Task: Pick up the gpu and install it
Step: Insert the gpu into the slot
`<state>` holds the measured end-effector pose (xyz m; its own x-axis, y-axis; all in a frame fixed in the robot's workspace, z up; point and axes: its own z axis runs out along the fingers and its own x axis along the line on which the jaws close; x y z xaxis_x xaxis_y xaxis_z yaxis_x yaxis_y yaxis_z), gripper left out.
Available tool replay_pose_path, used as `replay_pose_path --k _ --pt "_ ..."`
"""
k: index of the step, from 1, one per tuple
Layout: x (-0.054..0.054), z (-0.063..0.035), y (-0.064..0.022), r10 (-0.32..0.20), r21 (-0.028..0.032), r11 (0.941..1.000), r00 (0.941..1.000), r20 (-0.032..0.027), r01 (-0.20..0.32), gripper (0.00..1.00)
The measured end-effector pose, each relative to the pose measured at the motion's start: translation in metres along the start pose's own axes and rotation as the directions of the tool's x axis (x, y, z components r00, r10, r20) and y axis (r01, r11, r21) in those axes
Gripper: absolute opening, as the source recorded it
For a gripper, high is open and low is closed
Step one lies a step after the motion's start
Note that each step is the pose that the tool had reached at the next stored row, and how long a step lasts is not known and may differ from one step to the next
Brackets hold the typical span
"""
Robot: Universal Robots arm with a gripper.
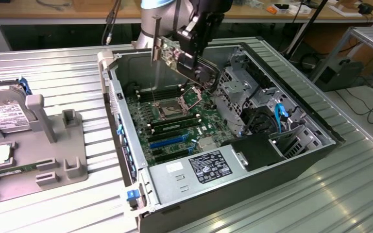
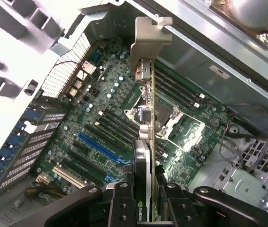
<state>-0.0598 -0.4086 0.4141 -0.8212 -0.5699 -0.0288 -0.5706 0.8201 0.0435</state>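
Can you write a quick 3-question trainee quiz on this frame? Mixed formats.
1. True or false: the gpu is already seated in a motherboard slot.
2. Multiple choice: on the exterior view's left, the hard drive is (A) standing in the grey holder, (B) inside the computer case, (C) in the gripper.
3. Fill in: the gpu's pale metal ____ is at the end farthest from the gripper.

Key:
1. False. The gripper holds it in the air above the open case.
2. A.
3. bracket.
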Motion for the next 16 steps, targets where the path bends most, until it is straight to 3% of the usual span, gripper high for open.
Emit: replay_pose_path --k 5,7,11,15,16 --pt "0.0 0.0 0.0 -0.132 -0.0039 0.9913 0.9913 -0.0058 0.131 0.27" --pt "0.0 0.0 0.0 -0.21 -0.0065 0.9777 0.9777 -0.009 0.21 0.27" --pt "0.0 0.0 0.0 -0.286 -0.0094 0.9582 0.9581 -0.012 0.286 0.27" --pt "0.0 0.0 0.0 -0.415 -0.0151 0.9099 0.9098 -0.0163 0.414 0.27" --pt "0.0 -0.0001 0.0 -0.448 -0.0167 0.8939 0.8938 -0.0174 0.448 0.27"
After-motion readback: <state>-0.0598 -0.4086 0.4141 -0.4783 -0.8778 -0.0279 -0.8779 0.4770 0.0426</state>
